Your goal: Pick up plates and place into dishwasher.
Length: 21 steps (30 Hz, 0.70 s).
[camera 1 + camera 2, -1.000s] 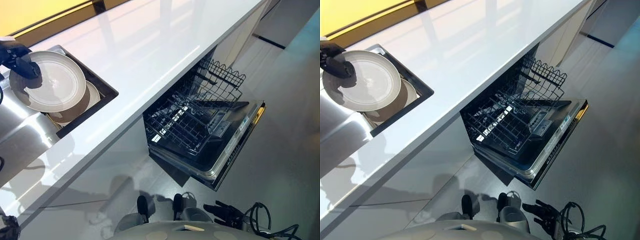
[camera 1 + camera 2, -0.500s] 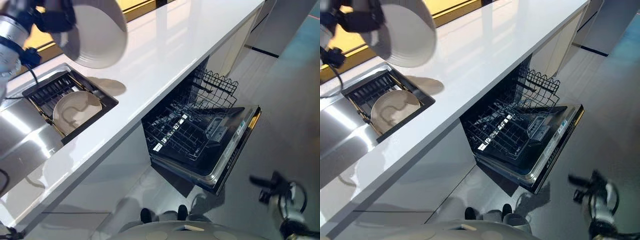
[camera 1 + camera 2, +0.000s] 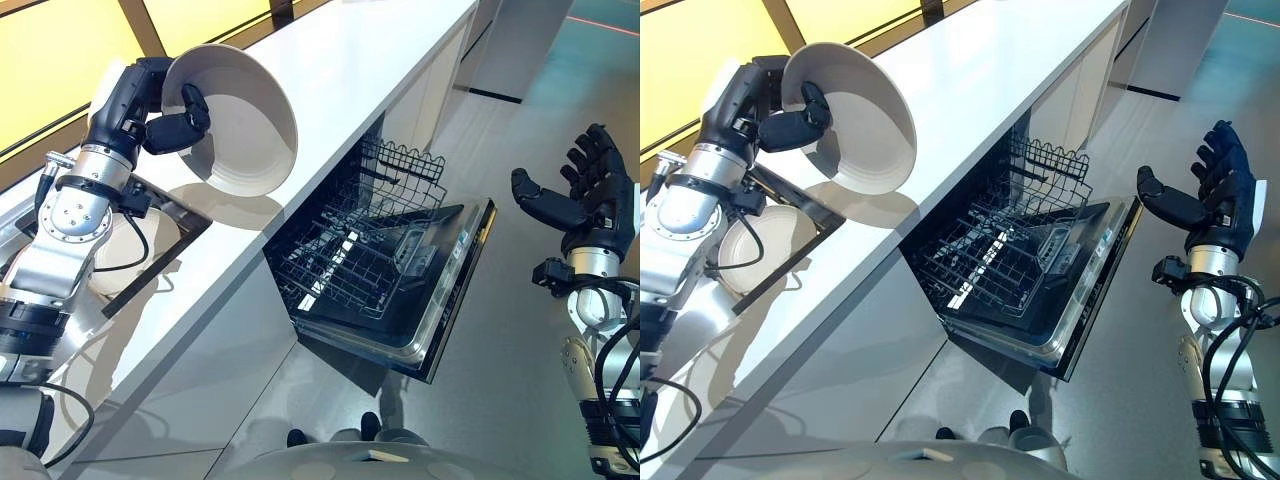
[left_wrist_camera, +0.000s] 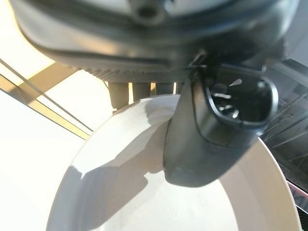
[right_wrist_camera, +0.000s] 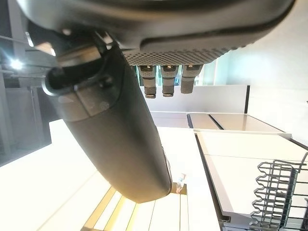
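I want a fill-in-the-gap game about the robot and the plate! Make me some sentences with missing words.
1. The robot's left hand holds a white ____ above the counter.
2. The dishwasher door is ____, with its wire rack pulled out.
3. The right hand is ____ and holds nothing.
4. Another plate lies in the ____ below the left arm.

Missing words: plate; open; open; sink

1. A long white counter (image 3: pixel 360 70) runs diagonally, glossy with pale reflections.
2. A yellow-lit window band (image 3: pixel 70 35) with dark frames lies behind the counter.
3. The grey floor (image 3: pixel 520 330) is smooth and reflective.
4. Pale cabinet fronts (image 3: pixel 425 95) stand below the counter.
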Motion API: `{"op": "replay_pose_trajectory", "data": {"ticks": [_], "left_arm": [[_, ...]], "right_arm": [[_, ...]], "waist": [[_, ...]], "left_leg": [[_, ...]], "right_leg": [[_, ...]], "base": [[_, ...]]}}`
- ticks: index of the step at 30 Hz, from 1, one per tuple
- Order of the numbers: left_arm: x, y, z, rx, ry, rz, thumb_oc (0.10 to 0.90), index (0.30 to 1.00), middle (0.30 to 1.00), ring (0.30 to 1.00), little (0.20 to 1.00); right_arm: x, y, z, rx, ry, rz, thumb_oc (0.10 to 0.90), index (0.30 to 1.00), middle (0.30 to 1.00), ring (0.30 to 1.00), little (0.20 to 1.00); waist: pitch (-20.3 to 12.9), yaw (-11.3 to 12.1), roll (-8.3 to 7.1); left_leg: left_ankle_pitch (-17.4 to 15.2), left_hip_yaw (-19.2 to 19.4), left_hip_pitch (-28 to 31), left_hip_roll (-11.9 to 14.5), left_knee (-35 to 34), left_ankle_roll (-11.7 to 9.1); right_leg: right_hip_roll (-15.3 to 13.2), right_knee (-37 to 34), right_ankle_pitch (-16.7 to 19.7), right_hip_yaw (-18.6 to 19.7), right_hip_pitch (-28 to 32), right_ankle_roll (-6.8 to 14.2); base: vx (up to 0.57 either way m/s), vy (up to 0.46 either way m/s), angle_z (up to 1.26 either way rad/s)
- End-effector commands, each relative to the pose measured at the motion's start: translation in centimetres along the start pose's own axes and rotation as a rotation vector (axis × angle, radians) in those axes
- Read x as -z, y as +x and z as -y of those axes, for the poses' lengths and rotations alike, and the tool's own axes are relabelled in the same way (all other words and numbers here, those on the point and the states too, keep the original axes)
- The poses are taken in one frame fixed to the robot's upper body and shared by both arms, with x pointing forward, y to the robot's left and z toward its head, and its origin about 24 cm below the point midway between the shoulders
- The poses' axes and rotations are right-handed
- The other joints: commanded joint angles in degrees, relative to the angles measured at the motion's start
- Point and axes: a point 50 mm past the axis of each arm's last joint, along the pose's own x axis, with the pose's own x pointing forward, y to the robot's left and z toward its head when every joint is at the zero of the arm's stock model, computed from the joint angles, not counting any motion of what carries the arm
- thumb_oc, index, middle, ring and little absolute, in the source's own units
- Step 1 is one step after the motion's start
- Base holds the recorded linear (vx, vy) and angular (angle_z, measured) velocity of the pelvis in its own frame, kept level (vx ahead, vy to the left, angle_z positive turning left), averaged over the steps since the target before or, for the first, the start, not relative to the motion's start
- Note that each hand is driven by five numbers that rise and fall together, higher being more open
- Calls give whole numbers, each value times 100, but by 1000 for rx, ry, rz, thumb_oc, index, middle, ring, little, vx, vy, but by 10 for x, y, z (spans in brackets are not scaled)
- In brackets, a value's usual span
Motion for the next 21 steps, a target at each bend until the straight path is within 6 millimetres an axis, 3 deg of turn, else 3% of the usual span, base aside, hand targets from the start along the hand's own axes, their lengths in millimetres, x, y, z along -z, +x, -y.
{"op": "replay_pose_trajectory", "data": {"ticks": [1,9,21], "left_arm": [[-58,24,-20,-170,-22,323,100,300,300,300,200],[-71,25,11,-189,39,453,100,300,300,300,200],[-94,39,31,-220,99,551,100,300,300,300,200]], "right_arm": [[-70,13,-26,-153,166,356,800,900,900,900,900],[-65,4,-68,-433,309,267,800,900,900,900,900],[-70,0,-99,-582,438,214,800,900,900,900,900]], "waist": [[-215,-59,-56],[-261,-103,-128],[-303,-230,-148]], "left_leg": [[-475,145,292,-102,36,-89],[-435,248,302,-63,36,-95],[-417,328,287,-41,36,-121]], "right_leg": [[-192,126,-31,-16,112,589],[-199,117,-11,-51,121,573],[-182,101,28,-16,87,578]], "base": [[-5,-1,-4],[-10,-9,-9],[0,0,0]]}}
